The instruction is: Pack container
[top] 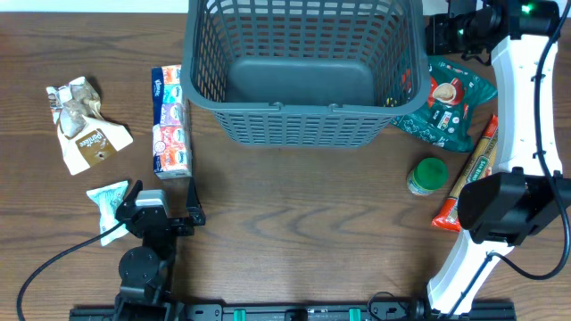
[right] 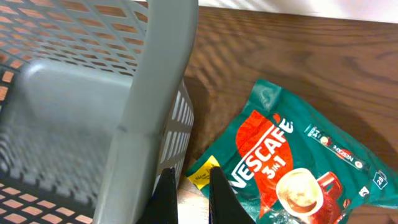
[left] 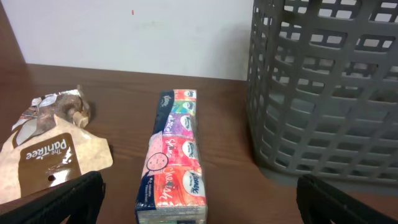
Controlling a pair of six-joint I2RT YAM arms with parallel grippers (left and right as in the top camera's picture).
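Note:
The container, a large dark grey lattice basket [top: 294, 120], stands at the back middle of the table with nothing inside; it also shows in the left wrist view [left: 323, 93] and the right wrist view [right: 158, 93]. My left gripper [top: 163, 194] is open and empty, low at the front left, facing the near end of a colourful tissue pack [left: 174, 155]. My right gripper [right: 191, 183] has its fingers nearly together and hangs just outside the basket's right rim, above the edge of a green Nescafe bag [right: 292, 162]. It holds nothing.
The tissue pack [top: 170, 122] lies left of the basket. A crumpled brown packet [top: 89, 143] and a small teal packet [top: 109, 201] lie at the left. The Nescafe bag [top: 446, 102], a green-lidded jar [top: 428, 176] and a long orange packet [top: 468, 174] lie at the right.

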